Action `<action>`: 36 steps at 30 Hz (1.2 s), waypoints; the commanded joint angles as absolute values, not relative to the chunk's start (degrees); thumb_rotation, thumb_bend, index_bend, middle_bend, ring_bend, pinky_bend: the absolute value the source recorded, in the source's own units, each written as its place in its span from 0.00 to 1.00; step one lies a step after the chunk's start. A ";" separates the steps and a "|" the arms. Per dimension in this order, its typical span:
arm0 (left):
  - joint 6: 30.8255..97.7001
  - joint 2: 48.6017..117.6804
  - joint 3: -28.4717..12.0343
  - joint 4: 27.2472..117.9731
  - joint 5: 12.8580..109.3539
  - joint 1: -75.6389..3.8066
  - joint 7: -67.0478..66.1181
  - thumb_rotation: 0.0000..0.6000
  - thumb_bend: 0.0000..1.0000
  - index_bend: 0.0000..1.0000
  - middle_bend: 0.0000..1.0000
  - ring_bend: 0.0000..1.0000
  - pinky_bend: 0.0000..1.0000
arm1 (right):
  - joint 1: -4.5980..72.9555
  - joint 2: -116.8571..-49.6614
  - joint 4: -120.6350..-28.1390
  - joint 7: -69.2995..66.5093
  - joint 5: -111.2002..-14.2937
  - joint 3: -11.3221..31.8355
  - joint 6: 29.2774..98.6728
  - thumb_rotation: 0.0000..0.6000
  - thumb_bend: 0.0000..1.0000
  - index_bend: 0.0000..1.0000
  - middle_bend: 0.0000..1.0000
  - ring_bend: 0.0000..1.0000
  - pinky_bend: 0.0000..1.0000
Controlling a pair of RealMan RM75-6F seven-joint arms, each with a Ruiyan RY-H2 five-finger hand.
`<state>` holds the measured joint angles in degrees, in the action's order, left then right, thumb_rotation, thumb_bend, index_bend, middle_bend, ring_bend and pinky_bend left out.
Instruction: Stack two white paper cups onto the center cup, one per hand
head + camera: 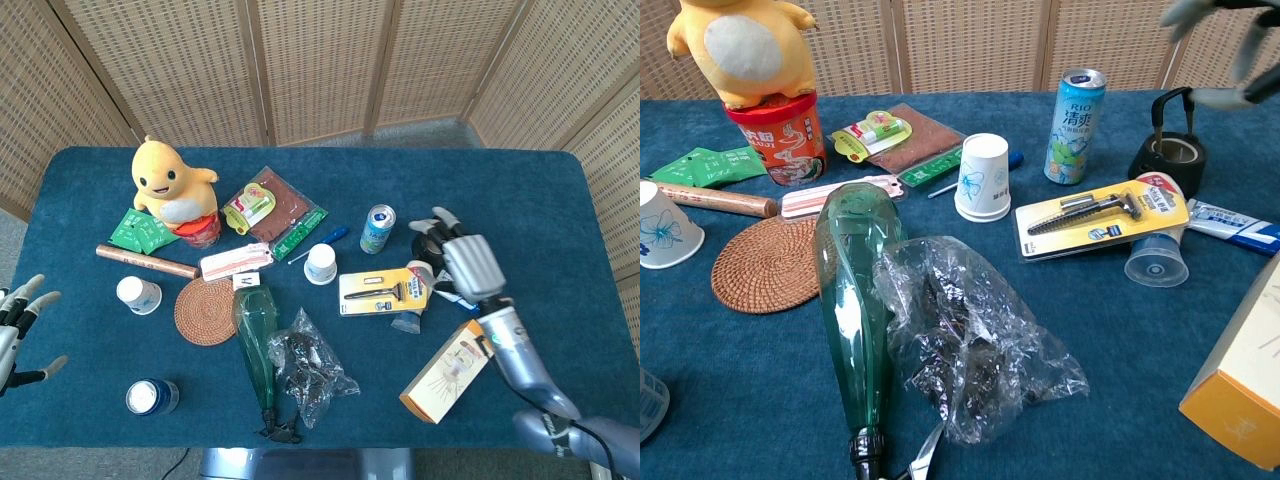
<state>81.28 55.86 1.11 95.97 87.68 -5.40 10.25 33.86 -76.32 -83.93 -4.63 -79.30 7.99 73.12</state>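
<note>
The center white paper cup (321, 264) (983, 177) stands upside down in the middle of the blue table. A second white paper cup (138, 295) (662, 227) stands upside down at the left, near the woven coaster. A pale cup (410, 320) (1156, 260) lies on its side, partly under the razor pack. My right hand (463, 258) (1230, 40) hovers with fingers spread and nothing in it, right of the center cup and above the black kettle. My left hand (18, 325) hovers over the table's left edge, fingers apart and holding nothing.
A green glass bottle (855, 300) and a crumpled plastic bag (970, 345) lie in front of the center cup. A drink can (1073, 112), razor pack (1102, 215), black kettle (1167, 155), toothpaste (1235, 222) and an orange-edged box (450, 372) crowd the right side. A plush toy (172, 185) sits at the back left.
</note>
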 commanded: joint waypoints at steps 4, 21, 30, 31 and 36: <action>80.25 56.26 0.68 95.34 86.46 -5.83 8.60 1.00 0.24 0.15 0.00 0.00 0.11 | 27.31 -74.05 -80.54 -7.99 -80.24 5.18 77.85 1.00 0.33 0.22 0.28 0.10 0.50; 69.38 56.37 -3.00 99.91 77.46 -12.71 -2.71 1.00 0.24 0.14 0.00 0.00 0.12 | 13.83 -74.28 -71.70 -15.36 -82.22 0.97 86.23 1.00 0.32 0.23 0.27 0.09 0.45; 65.38 57.89 -5.02 103.39 68.62 -16.74 -13.90 1.00 0.24 0.14 0.00 0.00 0.12 | 11.07 -73.73 -71.73 -16.99 -82.16 2.39 87.78 1.00 0.32 0.23 0.27 0.09 0.45; 64.98 58.25 -5.14 103.24 67.44 -17.10 -14.86 1.00 0.24 0.14 0.00 0.00 0.12 | 10.96 -73.70 -71.90 -17.05 -82.28 2.54 87.87 1.00 0.32 0.23 0.27 0.09 0.45; 62.00 60.70 -6.29 101.21 60.90 -19.70 -17.84 1.00 0.24 0.14 0.00 0.00 0.13 | 10.51 -73.33 -72.46 -17.60 -82.81 3.05 87.54 1.00 0.32 0.23 0.27 0.09 0.45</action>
<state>63.62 59.27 -5.53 102.30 63.46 -18.17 -16.23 10.54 -73.36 -72.44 -17.58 -82.78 3.03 87.57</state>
